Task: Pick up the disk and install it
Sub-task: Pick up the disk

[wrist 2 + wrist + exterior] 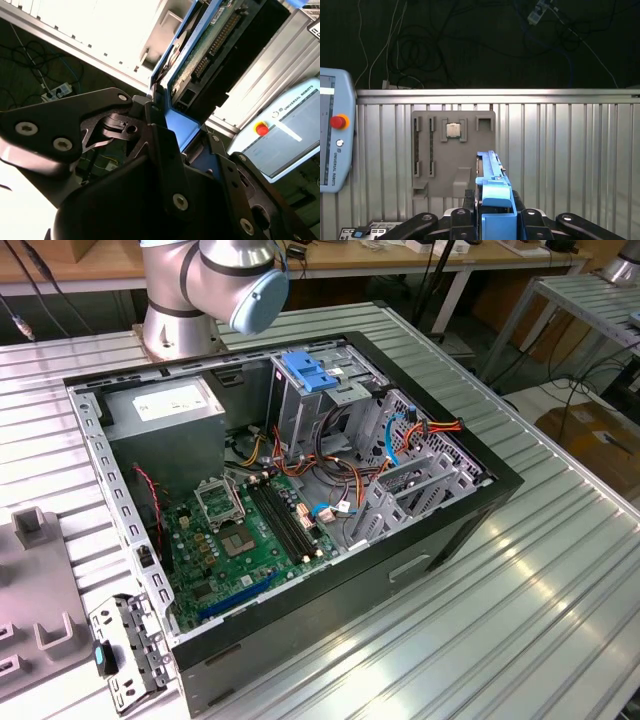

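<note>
Standing open on a ribbed metal table, a computer case in the exterior view has its black rim running along only three sides. Bare ribbed surface lies along the exterior view's right of the case. Inside, a blue tab tops a tall metal cage beside a grey box, and orange and black cables cross the floor between the cage and the green motherboard. The arm shows its base and one joint beyond the case's far corner, then leaves the frame.

In the second wrist view, the gripper is clamped on the disk. Its black fingers press the blue side rails, and the green circuit-board face is turned to the camera. A teach pendant with a red button lies beyond.

In the first wrist view, the disk is held edge-on and projects from the closed jaws in front of a grey fixture plate carrying a small chip. The table's far edge meets dark floor strewn with cables.
</note>
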Robot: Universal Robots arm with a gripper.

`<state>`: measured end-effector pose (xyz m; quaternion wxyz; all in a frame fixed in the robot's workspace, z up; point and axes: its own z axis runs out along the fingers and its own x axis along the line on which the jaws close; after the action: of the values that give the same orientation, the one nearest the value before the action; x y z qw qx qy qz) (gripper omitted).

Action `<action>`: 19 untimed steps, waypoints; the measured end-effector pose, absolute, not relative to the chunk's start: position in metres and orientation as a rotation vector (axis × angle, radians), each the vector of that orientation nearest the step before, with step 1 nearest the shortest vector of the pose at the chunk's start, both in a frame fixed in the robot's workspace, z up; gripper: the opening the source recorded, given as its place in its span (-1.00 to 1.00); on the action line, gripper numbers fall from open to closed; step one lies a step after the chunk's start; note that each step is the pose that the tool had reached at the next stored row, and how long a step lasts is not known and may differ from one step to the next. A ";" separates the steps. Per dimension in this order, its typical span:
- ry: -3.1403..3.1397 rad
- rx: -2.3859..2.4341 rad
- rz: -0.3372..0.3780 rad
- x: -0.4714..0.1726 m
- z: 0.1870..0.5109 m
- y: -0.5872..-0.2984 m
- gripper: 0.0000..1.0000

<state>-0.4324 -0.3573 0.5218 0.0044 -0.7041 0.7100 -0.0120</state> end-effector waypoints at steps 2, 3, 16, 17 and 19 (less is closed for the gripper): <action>2.224 -2.206 -0.038 -0.431 0.522 -0.357 -0.26; 2.224 -2.206 -0.038 -0.430 0.522 -0.357 -0.26; 2.224 -2.206 -0.038 -0.420 0.522 -0.357 -0.26; 2.224 -2.206 -0.038 -0.419 0.522 -0.357 -0.26; 2.224 -2.206 -0.038 -0.416 0.522 -0.357 -0.26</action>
<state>-0.4163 -0.3573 0.5219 0.0044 -0.7041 0.7100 -0.0120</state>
